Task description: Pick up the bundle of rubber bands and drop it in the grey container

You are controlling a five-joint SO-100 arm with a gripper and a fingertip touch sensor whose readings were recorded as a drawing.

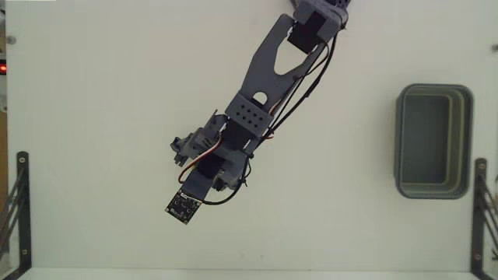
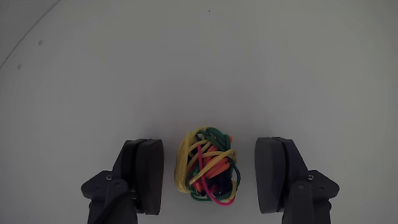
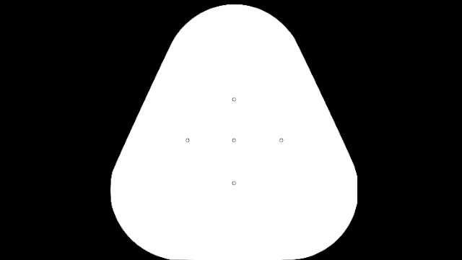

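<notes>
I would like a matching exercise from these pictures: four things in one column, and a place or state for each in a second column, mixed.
Things:
1. bundle
2. container
3. gripper
4. circuit board

Places or states:
A. on the arm's end in the fixed view, black with gold dots
B. open, one finger on each side of the bundle
C. at the right of the table in the fixed view, nothing seen inside
D. on the table between the fingers, touching neither

Pairs: 1-D, 2-C, 3-B, 4-A
</notes>
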